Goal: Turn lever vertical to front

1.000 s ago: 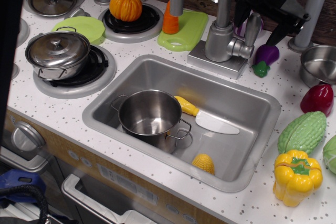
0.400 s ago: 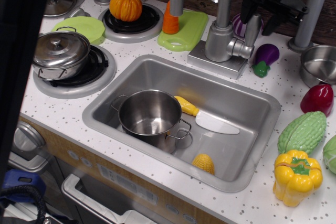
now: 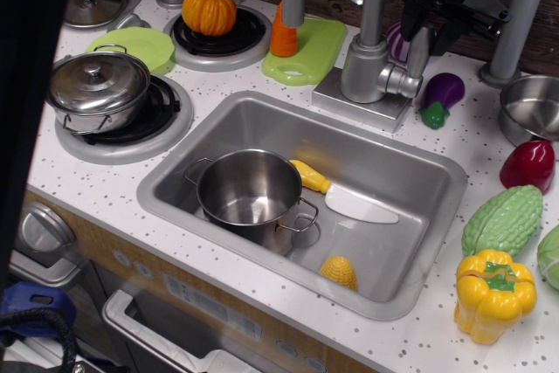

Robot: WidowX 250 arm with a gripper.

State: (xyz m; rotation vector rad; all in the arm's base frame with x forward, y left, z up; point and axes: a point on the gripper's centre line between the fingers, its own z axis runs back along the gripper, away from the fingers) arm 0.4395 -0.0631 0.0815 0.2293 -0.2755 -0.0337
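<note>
In the single view, the lever (image 3: 418, 51) stands upright at the right side of the faucet (image 3: 365, 67) body, joined to it by a short stub. The black gripper (image 3: 434, 17) hangs at the top edge, right over the lever's upper end; its fingers (image 3: 410, 19) reach down on either side of the paddle tip, close to it, but I cannot tell whether they are touching it or how wide the jaws stand.

The faucet sits on a square base behind the sink (image 3: 441, 216). In the sink lie an open pot (image 3: 249, 191), a yellow-handled knife (image 3: 343, 196) just beside it, and a corn cob (image 3: 338, 272) near the front wall.

Right of the faucet base is an eggplant (image 3: 441, 97) on the speckled counter, and a grey pole (image 3: 517, 17) rises behind a small metal bowl (image 3: 531, 107). Further forward sit a red pepper (image 3: 527, 164), a bitter gourd (image 3: 504, 219) and a yellow pepper (image 3: 493, 293).

To the left, a carrot (image 3: 283, 33) stands on a green board (image 3: 307, 50), a pumpkin (image 3: 209, 12) rests on a back burner, and a lidded pot (image 3: 98, 87) sits on the front burner beside a green plate (image 3: 138, 44). A dark blurred shape covers the left edge.
</note>
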